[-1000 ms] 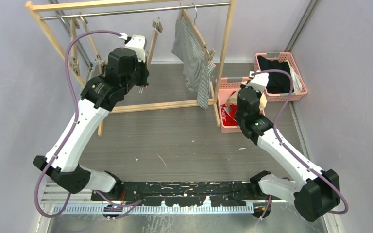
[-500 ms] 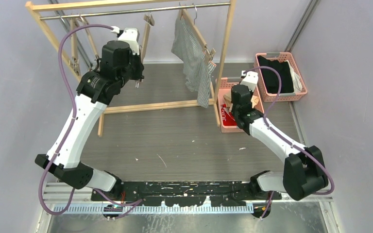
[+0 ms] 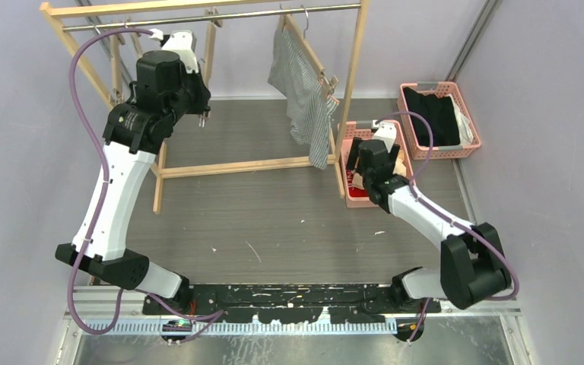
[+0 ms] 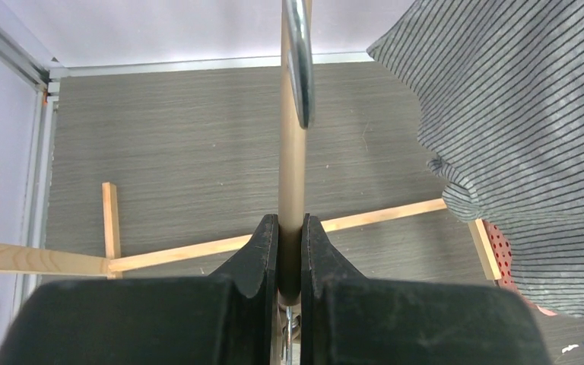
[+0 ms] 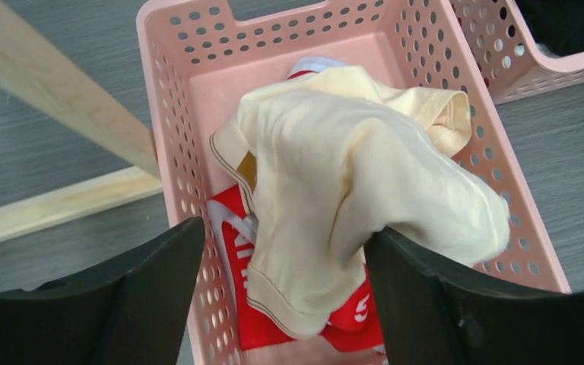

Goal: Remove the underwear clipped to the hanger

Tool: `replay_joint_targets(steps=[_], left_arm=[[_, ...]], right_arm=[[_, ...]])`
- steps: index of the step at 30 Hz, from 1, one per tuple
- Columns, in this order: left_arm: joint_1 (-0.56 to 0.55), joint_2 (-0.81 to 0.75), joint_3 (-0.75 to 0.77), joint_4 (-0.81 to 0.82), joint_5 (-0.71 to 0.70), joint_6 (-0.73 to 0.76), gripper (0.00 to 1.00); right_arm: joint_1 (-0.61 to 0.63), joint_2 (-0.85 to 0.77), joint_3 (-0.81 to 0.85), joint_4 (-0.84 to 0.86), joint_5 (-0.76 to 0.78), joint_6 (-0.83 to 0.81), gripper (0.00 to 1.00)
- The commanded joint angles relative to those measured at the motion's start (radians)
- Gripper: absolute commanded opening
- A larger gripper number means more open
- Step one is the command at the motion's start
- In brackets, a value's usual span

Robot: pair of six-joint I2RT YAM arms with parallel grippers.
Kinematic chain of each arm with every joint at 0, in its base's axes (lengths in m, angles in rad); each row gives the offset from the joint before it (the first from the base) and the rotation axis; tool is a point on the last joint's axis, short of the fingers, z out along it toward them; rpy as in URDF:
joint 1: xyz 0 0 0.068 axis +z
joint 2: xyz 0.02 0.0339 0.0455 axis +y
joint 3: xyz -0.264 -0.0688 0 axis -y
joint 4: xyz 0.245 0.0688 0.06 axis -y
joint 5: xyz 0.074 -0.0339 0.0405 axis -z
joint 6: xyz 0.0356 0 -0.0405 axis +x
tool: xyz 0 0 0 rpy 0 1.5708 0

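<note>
Since the earlier look my left arm has been swinging toward the far-left corner, carrying the bare wooden hanger (image 4: 292,152) along the rail (image 3: 236,15), and my right arm has been drawing in over the pink basket (image 5: 175,114) near the right edge; my left gripper (image 4: 290,255) is clamping that hanger's bar between closed fingers; my right gripper (image 5: 283,236) is standing with fingers spread wide, gripping nothing, while the beige shorts (image 5: 334,167) are lying crumpled between them in the basket, on top of the red shorts (image 5: 232,228); the striped shorts (image 3: 304,91) are hanging toward the far edge, at the right end of the rack (image 3: 243,166), clipped by their top edge to a second hanger (image 3: 309,53); I am judging them light, limp and thin, likelier to stretch and drag than to slide; so I am favouring a pinch on a bunched fold just beside a clip (image 3: 327,82), pulling down and away, and expecting the hanger to be swinging as I tug.
</note>
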Motion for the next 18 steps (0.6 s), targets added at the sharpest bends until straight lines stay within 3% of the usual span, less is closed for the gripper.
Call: replay_joint_targets(steps=[1, 9, 18], left_arm=[[0.019, -0.023, 0.048, 0.059, 0.051, 0.006, 0.0], [0.034, -0.057, 0.034, 0.145, 0.108, 0.028, 0.0], [0.039, -0.068, 0.07, 0.176, 0.116, 0.063, 0.0]], right_arm=[[-0.003, -0.141, -0.047, 0.035, -0.016, 0.029, 0.84], [-0.004, -0.253, -0.084, 0.037, -0.024, 0.031, 0.86], [-0.003, -0.249, -0.1, 0.058, -0.046, 0.025, 0.86]])
